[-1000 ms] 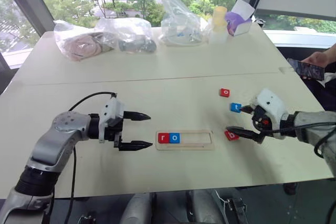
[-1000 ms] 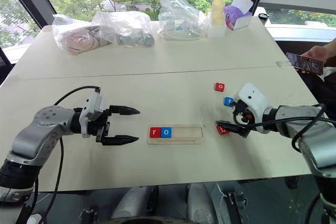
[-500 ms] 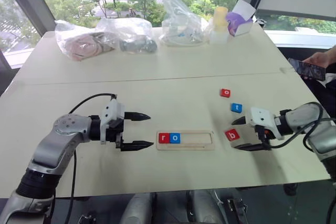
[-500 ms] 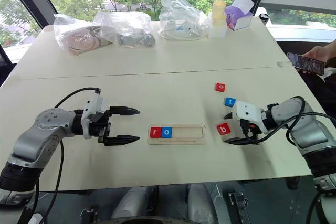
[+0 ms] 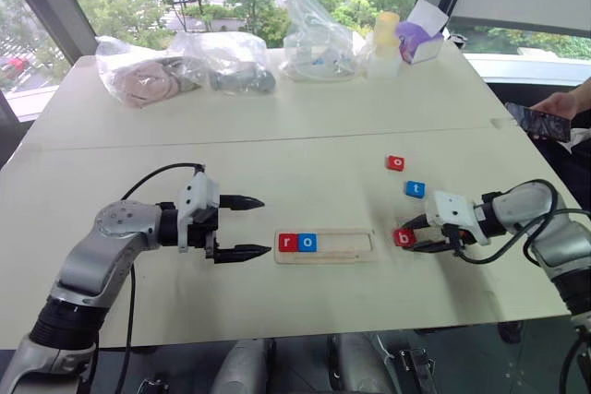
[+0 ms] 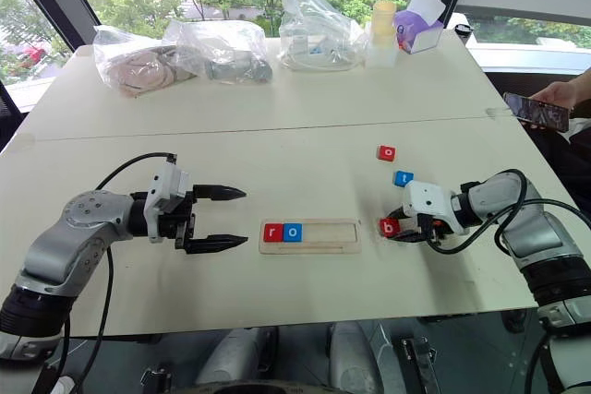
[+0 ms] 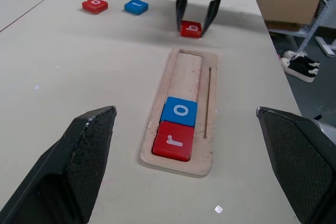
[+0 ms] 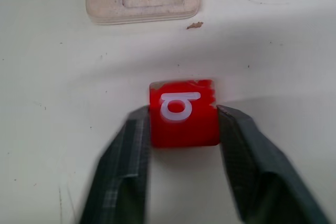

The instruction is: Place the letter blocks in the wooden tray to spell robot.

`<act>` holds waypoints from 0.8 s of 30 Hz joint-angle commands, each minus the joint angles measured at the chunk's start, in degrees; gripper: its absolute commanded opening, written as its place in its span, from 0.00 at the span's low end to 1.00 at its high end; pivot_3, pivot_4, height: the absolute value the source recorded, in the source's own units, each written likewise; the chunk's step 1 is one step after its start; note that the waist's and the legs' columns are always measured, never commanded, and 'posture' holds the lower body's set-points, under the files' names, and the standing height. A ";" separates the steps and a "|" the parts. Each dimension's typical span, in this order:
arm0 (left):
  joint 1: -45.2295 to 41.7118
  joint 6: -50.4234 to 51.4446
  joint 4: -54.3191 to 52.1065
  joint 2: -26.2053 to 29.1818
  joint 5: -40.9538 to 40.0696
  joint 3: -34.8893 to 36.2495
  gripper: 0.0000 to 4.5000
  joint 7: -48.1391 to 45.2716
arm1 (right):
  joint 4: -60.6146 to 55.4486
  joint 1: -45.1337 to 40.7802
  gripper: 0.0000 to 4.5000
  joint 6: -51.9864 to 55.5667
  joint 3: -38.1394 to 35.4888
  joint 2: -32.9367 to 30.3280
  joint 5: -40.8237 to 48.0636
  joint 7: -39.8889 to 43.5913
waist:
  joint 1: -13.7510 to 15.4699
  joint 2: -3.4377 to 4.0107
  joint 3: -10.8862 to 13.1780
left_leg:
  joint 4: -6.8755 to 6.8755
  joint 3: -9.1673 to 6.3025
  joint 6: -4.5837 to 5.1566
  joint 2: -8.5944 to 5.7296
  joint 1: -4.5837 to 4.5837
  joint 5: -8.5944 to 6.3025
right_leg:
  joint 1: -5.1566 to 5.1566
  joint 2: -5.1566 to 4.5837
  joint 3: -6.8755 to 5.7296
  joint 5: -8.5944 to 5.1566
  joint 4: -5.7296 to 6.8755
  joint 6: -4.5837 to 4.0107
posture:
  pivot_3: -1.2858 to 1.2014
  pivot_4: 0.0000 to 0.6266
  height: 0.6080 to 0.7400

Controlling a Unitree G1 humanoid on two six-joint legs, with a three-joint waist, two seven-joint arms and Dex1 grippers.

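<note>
On the pale table (image 5: 305, 163), your right gripper (image 8: 184, 129) is clamping the red b block (image 8: 184, 113) by its flat sides, just beside the tray (image 5: 355, 246); it's looking light, rigid, perhaps slick. Left gripper (image 5: 242, 226) is gaping, empty.

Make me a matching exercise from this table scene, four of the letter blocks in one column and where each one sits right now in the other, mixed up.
Things:
1. red r block
2. red b block
3. blue t block
4. blue o block

Places:
A. loose on the table, between the red o block and the right gripper
B. at the end of the wooden tray nearest the left gripper
C. between the right gripper's two fingers, on the table just past the tray's empty end
D. second slot in the tray

Pairs: 1-B, 2-C, 3-A, 4-D
</note>
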 commanded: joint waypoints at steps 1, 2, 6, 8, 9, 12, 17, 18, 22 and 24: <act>0.16 -0.80 -2.16 0.37 -0.35 0.93 1.00 -0.13 | -4.64 0.26 0.25 1.64 -1.60 0.92 0.10 -2.80 | -0.04 0.00 0.00 | 0.00 0.00 0.00 0.00 0.00 0.00 | 0.00 0.00 0.00 0.00 0.00 0.00 | 0.52 0.24 1.00; 0.44 -0.85 -2.19 0.63 -0.37 1.03 1.00 -0.39 | -7.00 0.08 0.25 2.89 -1.69 0.86 0.04 -3.54 | -0.04 0.02 0.00 | 0.00 0.00 0.00 0.01 0.00 0.00 | -0.01 -0.01 0.01 0.00 0.01 0.00 | 0.52 0.24 1.00; 0.67 -0.75 -2.34 1.15 -0.63 1.00 1.00 -1.31 | -20.55 -1.89 0.25 18.98 -2.11 1.23 3.58 -6.46 | 0.03 0.09 0.04 | -0.03 0.00 0.00 0.01 -0.03 0.00 | -0.10 -0.04 0.05 0.00 0.04 0.00 | 0.52 0.24 1.00; 0.50 -0.66 -2.51 1.26 -0.79 0.82 1.00 -1.82 | -27.54 -2.49 0.25 26.87 -1.45 2.17 6.40 -7.63 | 0.08 0.09 0.04 | -0.03 -0.02 -0.01 0.01 -0.05 0.00 | -0.10 -0.06 0.04 0.00 0.03 -0.01 | 0.52 0.24 1.00; 0.35 -0.67 -2.60 1.29 -0.73 0.67 1.00 -2.03 | -30.24 -2.82 0.25 30.17 -0.60 2.86 6.84 -8.80 | 0.13 0.08 0.04 | -0.03 -0.04 -0.01 0.01 -0.05 0.00 | -0.10 -0.07 0.04 0.00 0.03 -0.01 | 0.52 0.24 1.00; -0.22 -0.34 -3.13 1.25 -0.75 0.35 1.00 -2.38 | -35.26 -3.48 0.25 35.83 2.29 5.07 5.88 -12.47 | 0.22 0.06 0.04 | -0.02 -0.08 -0.01 0.00 -0.06 -0.01 | -0.07 -0.11 0.00 -0.01 0.01 -0.01 | 0.52 0.24 1.00; -1.06 0.65 -4.22 1.61 -1.21 0.08 1.00 -3.16 | -35.90 -4.58 0.25 37.08 7.94 7.23 1.67 -15.60 | 0.26 0.06 0.04 | -0.01 -0.07 -0.01 -0.04 -0.10 0.00 | -0.07 -0.16 -0.04 -0.01 -0.03 -0.01 | 0.52 0.24 1.00; -1.22 0.84 -4.46 1.63 -1.24 0.00 1.00 -3.14 | -36.07 -4.74 0.25 37.70 8.51 7.66 1.61 -15.93 | 0.21 0.06 0.04 | -0.01 -0.07 -0.01 -0.04 -0.09 -0.01 | -0.07 -0.16 -0.04 -0.01 -0.02 -0.01 | 0.52 0.24 1.00; -1.57 1.58 -5.41 1.55 -1.11 -0.35 1.00 -2.88 | -37.03 -5.09 0.25 39.55 10.73 9.10 1.35 -16.62 | 0.07 0.06 0.04 | -0.02 -0.07 -0.01 -0.03 -0.09 0.00 | -0.09 -0.12 -0.04 0.00 -0.01 0.00 | 0.52 0.24 1.00; -0.98 1.44 -5.86 1.52 -1.02 -0.24 1.00 -2.73 | -36.80 -5.38 0.25 39.93 11.92 9.68 0.65 -17.16 | -0.01 0.06 0.04 | -0.02 -0.07 -0.01 -0.03 -0.08 0.00 | -0.09 -0.10 -0.03 0.00 0.00 0.00 | 0.52 0.24 1.00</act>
